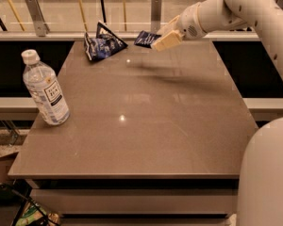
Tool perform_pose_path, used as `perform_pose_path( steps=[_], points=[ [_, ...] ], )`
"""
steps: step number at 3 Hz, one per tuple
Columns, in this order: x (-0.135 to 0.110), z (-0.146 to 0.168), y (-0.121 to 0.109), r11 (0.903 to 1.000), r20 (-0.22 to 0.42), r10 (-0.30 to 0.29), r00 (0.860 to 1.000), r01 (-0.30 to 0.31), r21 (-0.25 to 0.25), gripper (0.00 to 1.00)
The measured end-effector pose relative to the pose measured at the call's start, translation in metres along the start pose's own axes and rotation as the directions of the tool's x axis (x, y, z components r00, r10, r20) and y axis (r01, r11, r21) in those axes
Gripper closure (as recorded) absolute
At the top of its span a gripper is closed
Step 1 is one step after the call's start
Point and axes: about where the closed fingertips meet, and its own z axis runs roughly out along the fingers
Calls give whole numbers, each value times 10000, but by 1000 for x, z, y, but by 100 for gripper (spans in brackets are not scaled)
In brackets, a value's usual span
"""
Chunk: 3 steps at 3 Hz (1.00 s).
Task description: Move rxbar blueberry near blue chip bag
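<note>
The hand (156, 41) clasps the rxbar blueberry (145, 37) above the counter's (146, 126) far edge (bar's free end pointing bagward); the blue chip bag (104, 45) lies near, toward the far-left corner.

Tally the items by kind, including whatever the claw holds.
Water bottle: 1, on the table, left side.
Chip bag: 1, far edge.
Snack bar: 1, held in the claw, in the air right of the bag.
Total: 3
</note>
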Motion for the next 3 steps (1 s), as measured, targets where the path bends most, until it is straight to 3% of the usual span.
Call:
perform_pose_path(
  steps=[3],
  points=[
    [9,49,0,9991,-469,269,9985,-284,-327,100]
  ],
)
